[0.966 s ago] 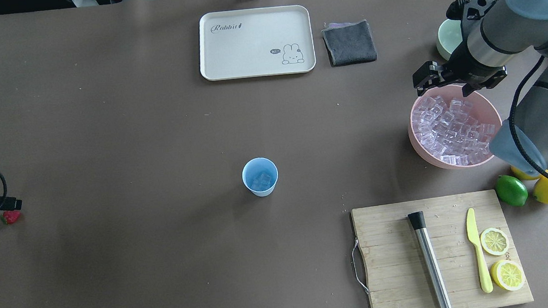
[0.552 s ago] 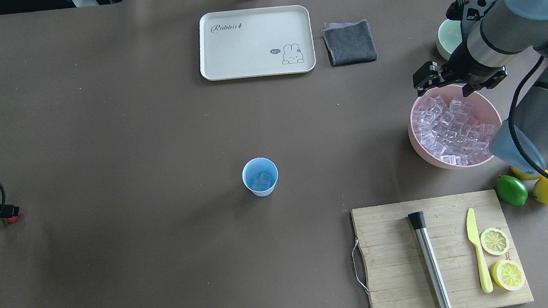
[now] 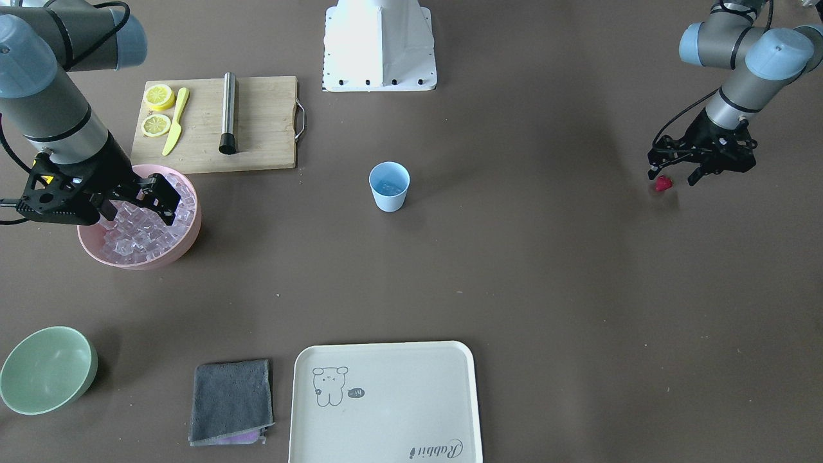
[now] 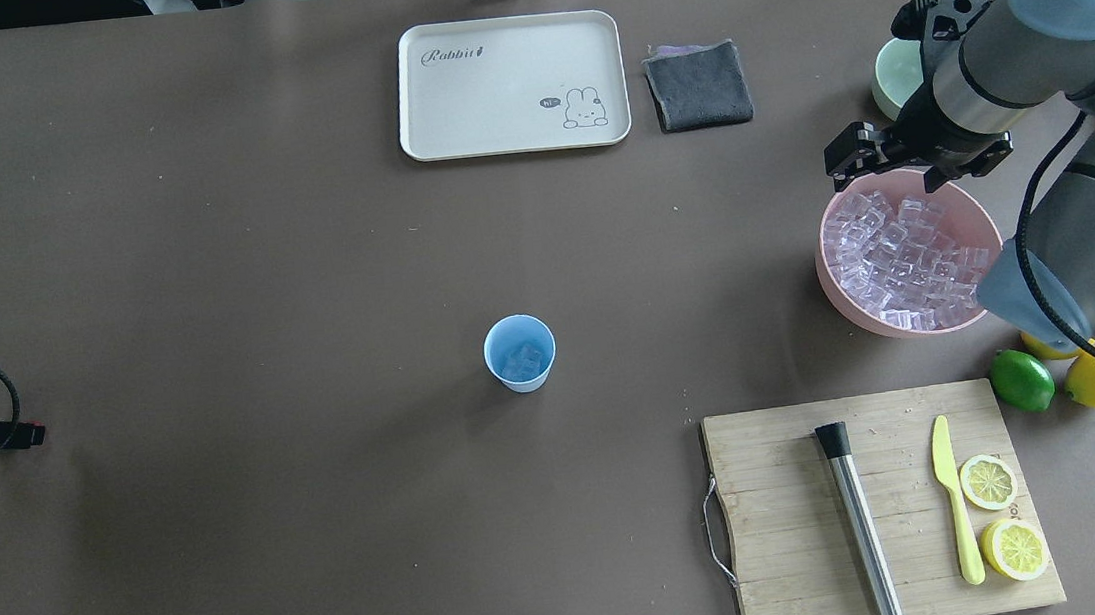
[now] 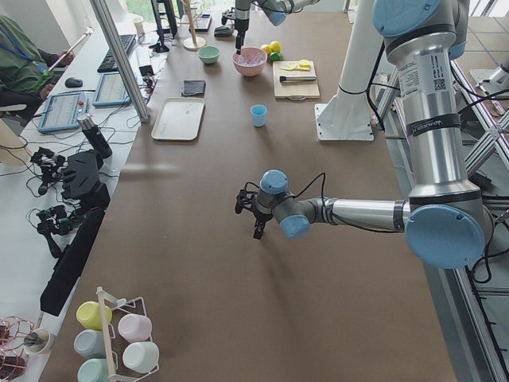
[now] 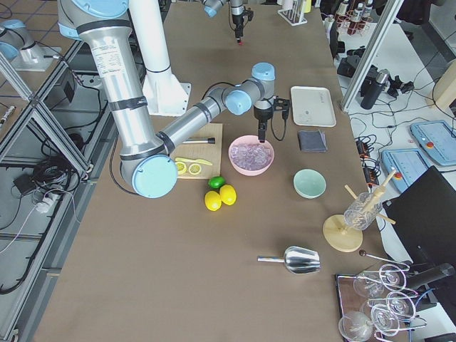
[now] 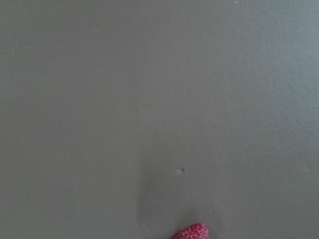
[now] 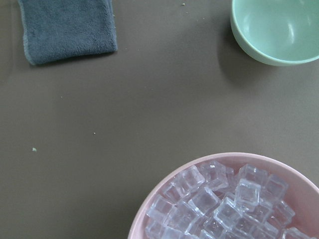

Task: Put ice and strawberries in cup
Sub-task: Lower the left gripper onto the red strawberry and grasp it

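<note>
The light blue cup (image 4: 520,352) stands mid-table with a few ice cubes (image 4: 522,358) in it; it also shows in the front view (image 3: 389,186). More ice (image 4: 904,258) fills the pink bowl (image 4: 837,285). My right gripper (image 3: 96,215) is open and empty, just above the bowl's far rim. The tiny red strawberry (image 3: 663,183) lies on the table at the far left. My left gripper (image 3: 672,175) is open and stands low over it, fingers either side. In the overhead view the gripper (image 4: 17,436) hides the strawberry. The left wrist view shows only the strawberry's tip (image 7: 192,231).
A cream tray (image 4: 511,85), a grey cloth (image 4: 699,85) and a green bowl (image 3: 46,368) sit at the far side. A cutting board (image 4: 790,525) holds a steel muddler (image 4: 860,524), a yellow knife and lemon halves. A lime (image 4: 1022,380) and lemons lie beside it.
My left gripper has shifted toward the table's near side and now covers the strawberry in the overhead view. The right arm has hardly moved.
</note>
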Available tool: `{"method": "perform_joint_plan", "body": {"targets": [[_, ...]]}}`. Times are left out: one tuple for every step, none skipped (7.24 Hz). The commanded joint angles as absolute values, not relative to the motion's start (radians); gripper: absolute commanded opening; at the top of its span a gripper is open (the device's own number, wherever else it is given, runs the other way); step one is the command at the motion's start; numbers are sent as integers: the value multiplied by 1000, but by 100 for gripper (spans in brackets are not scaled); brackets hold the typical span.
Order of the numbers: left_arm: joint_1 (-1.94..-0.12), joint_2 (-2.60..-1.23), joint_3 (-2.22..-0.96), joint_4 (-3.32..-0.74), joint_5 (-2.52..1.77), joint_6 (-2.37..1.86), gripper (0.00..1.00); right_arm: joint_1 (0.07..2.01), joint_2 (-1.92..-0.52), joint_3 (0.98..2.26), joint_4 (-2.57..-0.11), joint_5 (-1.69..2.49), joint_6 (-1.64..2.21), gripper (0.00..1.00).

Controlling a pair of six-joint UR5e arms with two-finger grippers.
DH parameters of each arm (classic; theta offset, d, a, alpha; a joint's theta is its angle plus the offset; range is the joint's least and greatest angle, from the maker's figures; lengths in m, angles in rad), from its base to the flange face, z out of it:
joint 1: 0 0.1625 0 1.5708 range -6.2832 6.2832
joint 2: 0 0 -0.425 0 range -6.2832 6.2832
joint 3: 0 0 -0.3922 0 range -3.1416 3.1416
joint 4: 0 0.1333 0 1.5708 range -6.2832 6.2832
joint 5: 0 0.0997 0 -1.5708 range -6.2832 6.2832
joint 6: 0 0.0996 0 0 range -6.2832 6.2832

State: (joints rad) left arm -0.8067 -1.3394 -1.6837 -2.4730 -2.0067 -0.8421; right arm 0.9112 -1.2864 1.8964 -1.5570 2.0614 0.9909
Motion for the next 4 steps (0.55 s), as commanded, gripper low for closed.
{"method": "perform_joint_plan", "body": {"targets": [[-801, -1345, -1680, -2480, -2006, -842, 74, 911, -1287, 1896, -1557, 2060, 991, 100], [-799, -1356, -1669, -2480, -2005, -842, 69, 911, -1287, 1896, -1557, 2060, 991, 100], [-799, -1356, -1667, -2480, -2005, -842, 57, 910, -1287, 1896, -1557, 2060, 991, 100], [-799, -1356, -1667, -2482, -2005, -842, 31, 910, -1287, 1896, -1557, 2060, 991, 100]]}}
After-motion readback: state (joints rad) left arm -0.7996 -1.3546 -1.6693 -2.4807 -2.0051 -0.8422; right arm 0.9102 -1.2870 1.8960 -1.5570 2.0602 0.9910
